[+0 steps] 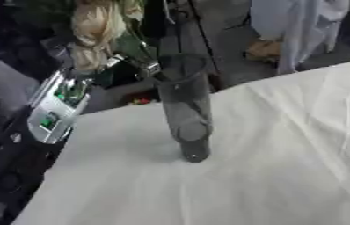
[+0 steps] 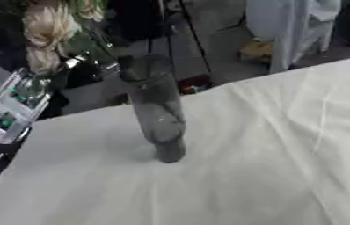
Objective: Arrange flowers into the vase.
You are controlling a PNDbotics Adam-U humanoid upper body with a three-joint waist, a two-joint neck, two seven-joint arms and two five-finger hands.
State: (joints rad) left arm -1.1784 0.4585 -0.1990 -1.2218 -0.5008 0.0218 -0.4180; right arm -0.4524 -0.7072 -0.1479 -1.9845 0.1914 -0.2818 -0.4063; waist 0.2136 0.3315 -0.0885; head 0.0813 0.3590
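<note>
A tall clear glass vase (image 1: 184,110) stands upright on the white tablecloth (image 1: 270,167), close to the table's far edge. My left arm (image 1: 55,110), silver with green parts, comes in from the lower left. Its hand (image 1: 136,61) is just left of the vase's rim, blurred, with its fingers curled round the stems of a bunch of cream flowers (image 1: 95,26). The blooms stand up and to the left of the hand, and green leaves (image 1: 132,46) hang by the vase mouth. The stem ends are hidden. My right hand shows in neither view.
The table's far edge runs diagonally behind the vase. Beyond it lie a grey floor, a dark stand (image 1: 180,30), a white draped cloth (image 1: 297,26), a brownish object (image 1: 263,48) and a small red thing (image 1: 140,100). The cloth stretches right and toward me.
</note>
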